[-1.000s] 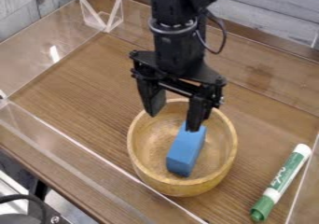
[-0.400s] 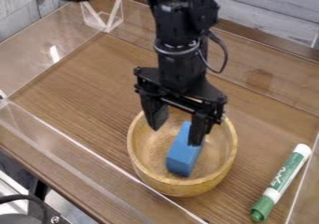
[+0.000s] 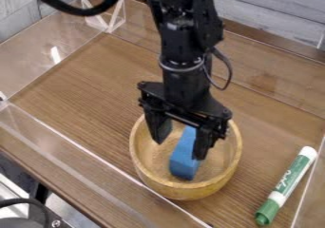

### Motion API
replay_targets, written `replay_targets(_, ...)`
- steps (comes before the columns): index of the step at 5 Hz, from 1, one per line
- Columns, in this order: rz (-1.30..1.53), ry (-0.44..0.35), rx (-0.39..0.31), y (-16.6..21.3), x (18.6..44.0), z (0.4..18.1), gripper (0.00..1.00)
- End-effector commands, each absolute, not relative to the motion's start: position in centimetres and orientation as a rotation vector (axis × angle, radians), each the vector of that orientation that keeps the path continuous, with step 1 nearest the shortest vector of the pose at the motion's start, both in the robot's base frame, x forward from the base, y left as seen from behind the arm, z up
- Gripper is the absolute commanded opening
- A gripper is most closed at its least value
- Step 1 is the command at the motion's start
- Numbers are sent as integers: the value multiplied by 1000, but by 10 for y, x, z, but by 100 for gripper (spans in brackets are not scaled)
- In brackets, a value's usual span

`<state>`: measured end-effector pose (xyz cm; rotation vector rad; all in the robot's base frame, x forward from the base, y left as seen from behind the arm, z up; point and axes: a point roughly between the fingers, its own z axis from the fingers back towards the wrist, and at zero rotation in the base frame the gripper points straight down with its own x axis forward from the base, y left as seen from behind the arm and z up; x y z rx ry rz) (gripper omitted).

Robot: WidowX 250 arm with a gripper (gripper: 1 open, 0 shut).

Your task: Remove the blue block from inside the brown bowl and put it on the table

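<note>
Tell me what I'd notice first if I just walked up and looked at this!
The black robot gripper in the middle, reaching straight down into the brown bowl with its fingers wide open. Between those fingers a bright blue block leans against the bowl's inside. Off to the right, a green-and-white marker lies on the wooden table.

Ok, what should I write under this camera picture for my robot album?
Open gripper reaching into the bowl around the blue block, marker lying nearby.
</note>
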<state>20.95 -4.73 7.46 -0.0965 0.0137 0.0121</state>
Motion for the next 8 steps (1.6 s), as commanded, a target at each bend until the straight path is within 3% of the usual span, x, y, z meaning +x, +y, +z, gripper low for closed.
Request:
replay_targets(1,4,-6,-93,-50,212,74,100)
replay_targets(4,9,5,-70,-52,211,57,100)
replay_targets(8,12,-1,-69,-53,210,50,100)
